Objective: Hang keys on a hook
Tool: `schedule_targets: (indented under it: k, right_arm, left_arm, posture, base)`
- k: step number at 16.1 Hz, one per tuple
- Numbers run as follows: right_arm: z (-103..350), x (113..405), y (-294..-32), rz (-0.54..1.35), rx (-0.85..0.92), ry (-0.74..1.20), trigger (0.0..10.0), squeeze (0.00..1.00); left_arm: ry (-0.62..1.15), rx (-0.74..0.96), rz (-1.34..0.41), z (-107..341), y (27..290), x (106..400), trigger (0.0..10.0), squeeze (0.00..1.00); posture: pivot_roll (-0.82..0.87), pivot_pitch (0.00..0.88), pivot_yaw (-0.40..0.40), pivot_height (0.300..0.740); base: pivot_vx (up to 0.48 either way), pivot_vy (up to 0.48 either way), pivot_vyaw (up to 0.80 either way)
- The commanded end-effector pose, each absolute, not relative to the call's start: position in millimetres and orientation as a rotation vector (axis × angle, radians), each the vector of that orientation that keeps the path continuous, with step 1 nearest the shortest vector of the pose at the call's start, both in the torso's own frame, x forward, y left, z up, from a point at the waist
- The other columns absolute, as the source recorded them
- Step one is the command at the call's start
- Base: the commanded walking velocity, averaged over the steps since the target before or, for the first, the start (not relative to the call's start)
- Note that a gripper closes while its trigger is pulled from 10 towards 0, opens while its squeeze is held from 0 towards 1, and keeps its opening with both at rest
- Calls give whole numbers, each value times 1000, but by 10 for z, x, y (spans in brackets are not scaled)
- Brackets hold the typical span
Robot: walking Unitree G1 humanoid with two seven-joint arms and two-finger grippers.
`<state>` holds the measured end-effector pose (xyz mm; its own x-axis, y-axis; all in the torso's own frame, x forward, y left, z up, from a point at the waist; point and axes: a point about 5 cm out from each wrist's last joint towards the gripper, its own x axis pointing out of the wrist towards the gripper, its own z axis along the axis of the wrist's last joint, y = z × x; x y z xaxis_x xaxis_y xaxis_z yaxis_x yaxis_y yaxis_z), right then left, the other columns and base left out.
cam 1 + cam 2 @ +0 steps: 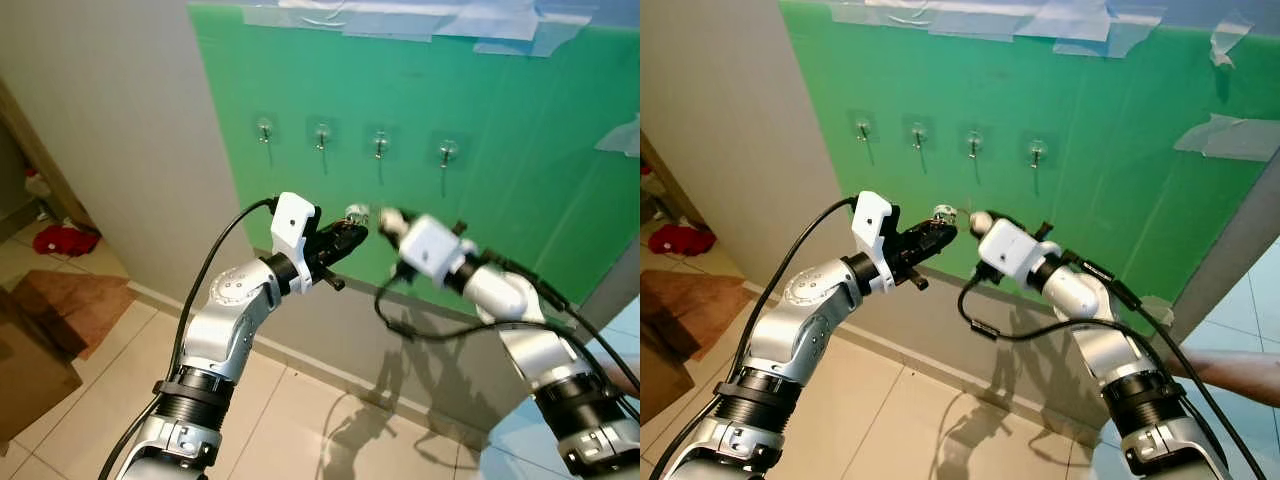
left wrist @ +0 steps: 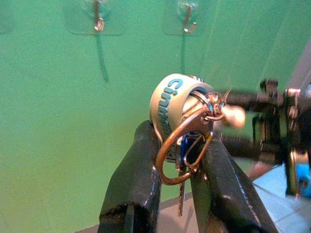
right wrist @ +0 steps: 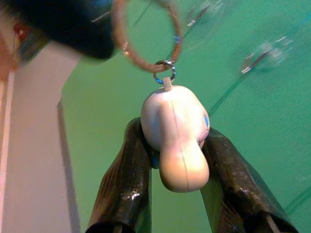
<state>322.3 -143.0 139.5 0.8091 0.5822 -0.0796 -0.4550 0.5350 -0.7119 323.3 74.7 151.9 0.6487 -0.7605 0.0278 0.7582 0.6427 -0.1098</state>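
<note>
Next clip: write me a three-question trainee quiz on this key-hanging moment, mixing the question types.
1. True or false: the copper-coloured key ring already hangs on a hook.
2. How many small metal wall hooks sit in the row on the green board?
3. The right gripper pinches: A) the cream plastic figurine charm, B) a hook, C) a cable.

Key:
1. False; it sits between the left gripper fingers, below the hooks.
2. Four.
3. A.

Home hallway or entry: tiled floor (image 1: 300, 420), taped green sheet (image 1: 520, 150) at 12 o'clock bearing four hooks (image 1: 322, 133), brown mat (image 1: 70, 300) at 9.
</note>
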Motion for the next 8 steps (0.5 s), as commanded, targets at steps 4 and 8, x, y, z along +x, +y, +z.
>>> schedule_targets:
  k: [4,8]
  right_arm:
    - [1312,3180,-1388,647,-822,-179,0,0]
    - [1275,3098,-1247,709,-788,-199,0,0]
  left_arm:
    - [-21,-109,-870,1659,765,3246,0,0]
    - [-24,-108,-866,1685,764,3269,0,0]
  posture:
    - [-104,0,77,740]
    - [-105,0,78,740]
  base:
    - [0,0,0]
    - [0,0,0]
